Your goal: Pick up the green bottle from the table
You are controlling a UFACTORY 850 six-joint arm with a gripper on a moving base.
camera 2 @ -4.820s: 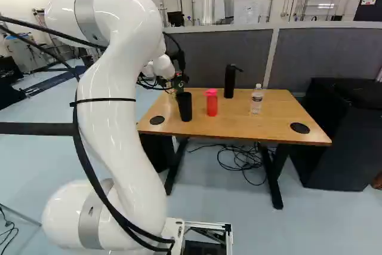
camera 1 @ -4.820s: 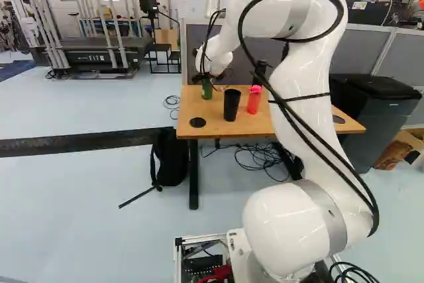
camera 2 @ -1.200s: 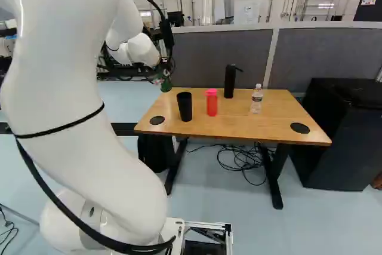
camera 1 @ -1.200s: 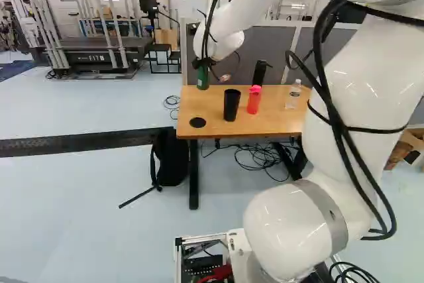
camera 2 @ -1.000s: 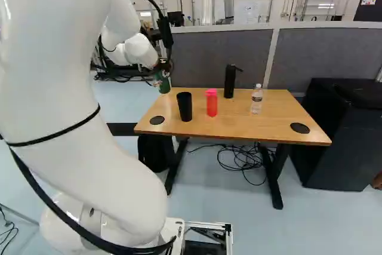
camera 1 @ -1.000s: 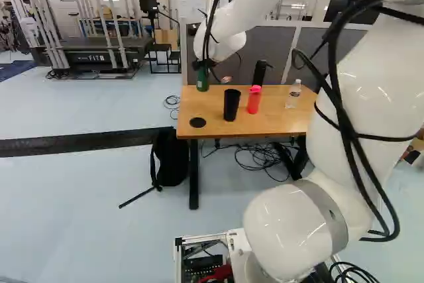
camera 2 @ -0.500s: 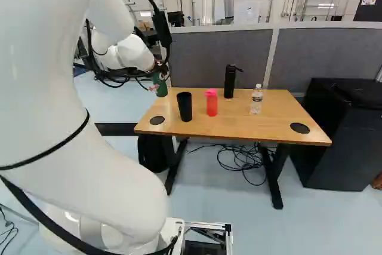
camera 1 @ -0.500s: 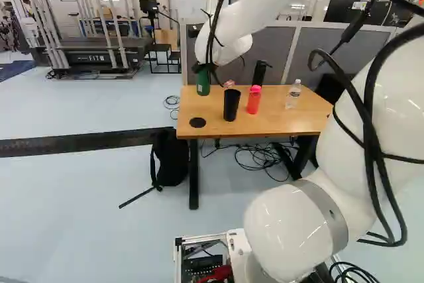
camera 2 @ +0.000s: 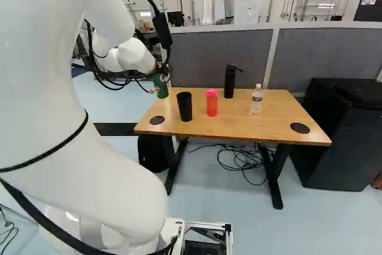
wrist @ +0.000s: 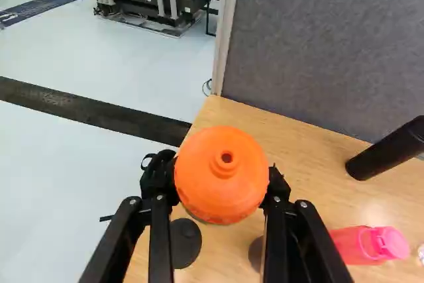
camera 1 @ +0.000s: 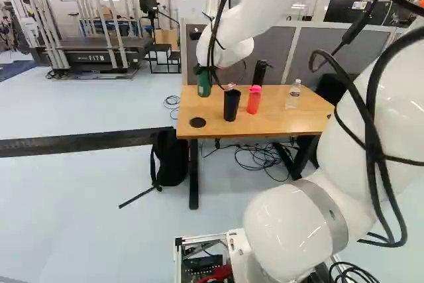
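Gripper point(camera 1: 203, 71) clenched green bottle point(camera 1: 204, 85), orange cap point(wrist: 221, 180) between its fingers. Table point(camera 1: 278, 122) lay below gripper; black cup point(camera 1: 231, 106), pink bottle point(camera 1: 254, 102) stood to its right.

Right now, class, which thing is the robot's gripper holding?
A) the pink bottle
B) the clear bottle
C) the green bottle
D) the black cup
C: the wrist view shows an orange cap between the two fingers of the gripper, one against each side, and the left base view shows the green bottle at the end of the arm.
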